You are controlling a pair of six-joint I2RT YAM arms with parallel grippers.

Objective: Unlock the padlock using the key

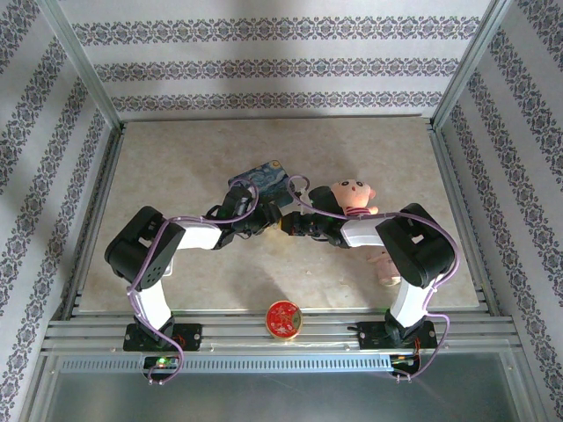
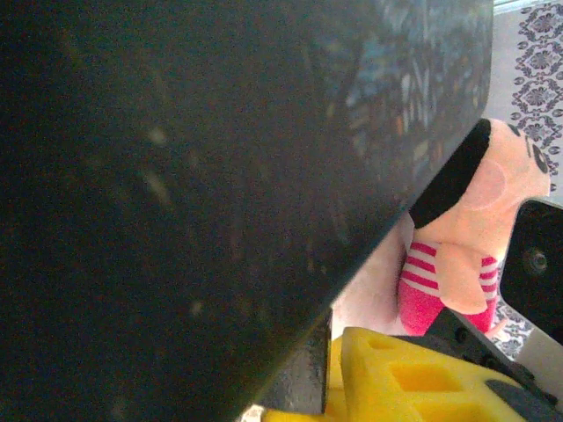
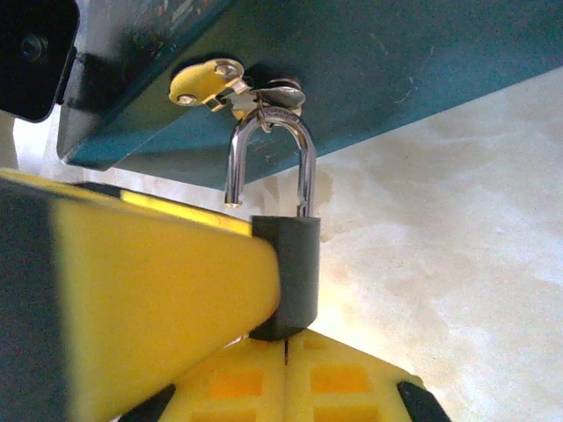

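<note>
The padlock (image 3: 296,268), a small dark grey block, hangs by its silvery shackle (image 3: 303,167) from the hasp of the blue tin (image 3: 396,61). The shackle's left leg ends bare just above my finger. My right gripper (image 3: 286,308) is shut against the padlock's body, not around it, one yellow finger (image 3: 149,299) against its side and the other under its base. A thin dark sliver (image 3: 286,352) shows below the base; I cannot tell if it is the key. My left gripper (image 1: 262,220) sits against the tin's near edge, its yellow finger (image 2: 413,378) beside a grey metal piece (image 2: 308,369).
The blue tin (image 1: 260,178) lies mid-table and looms dark in the left wrist view (image 2: 176,176). A pink plush toy (image 1: 352,195) lies right of it, above the right arm. A round red-and-gold disc (image 1: 284,318) sits at the near edge between the arm bases.
</note>
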